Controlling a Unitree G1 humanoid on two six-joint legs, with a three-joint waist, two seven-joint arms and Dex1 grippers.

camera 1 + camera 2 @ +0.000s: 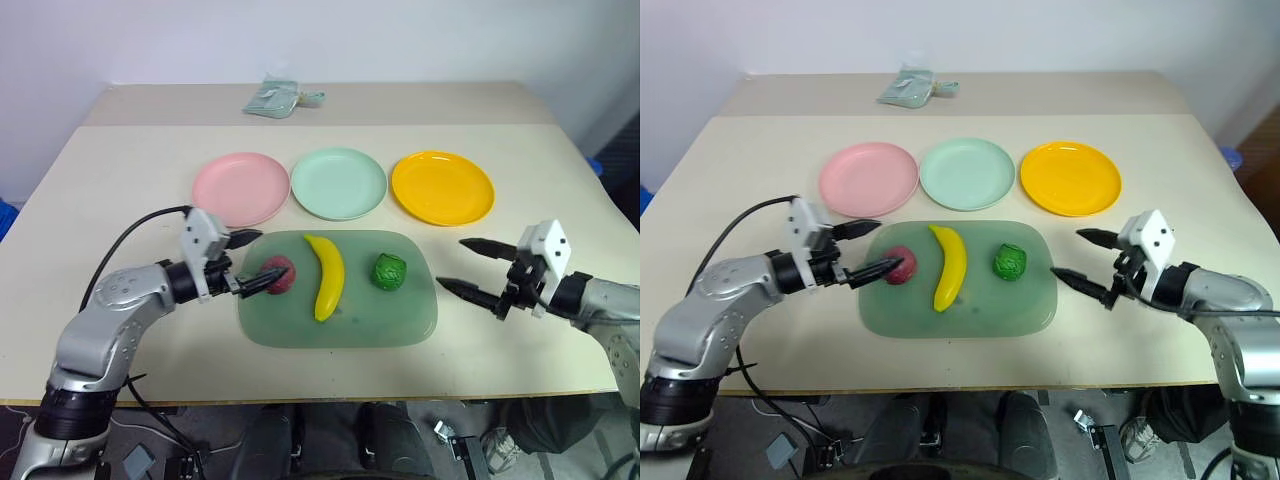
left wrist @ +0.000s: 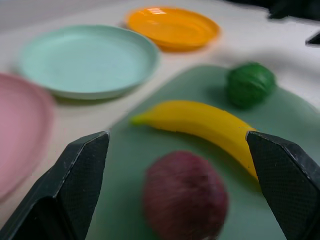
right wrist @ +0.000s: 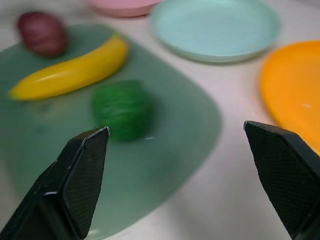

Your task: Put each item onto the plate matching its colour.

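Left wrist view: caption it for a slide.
Open left gripper frames a dark red round toy fruit on the translucent green board.

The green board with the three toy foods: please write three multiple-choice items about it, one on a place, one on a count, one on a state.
1. Which toy lies in the middle of the green board?
A. the yellow banana
B. the dark red fruit
C. the green vegetable

2. How many round plates stand in the row behind the board?
A. two
B. three
C. four

3. How does the left gripper stand?
A. shut on the banana
B. shut, holding nothing
C. open, next to the dark red fruit

Answers:
1. A, the banana has the fruit on one side and the vegetable on the other.
2. B, a pink plate, a mint green plate and a yellow-orange plate.
3. C, its two fingers are spread apart beside the fruit and hold nothing.
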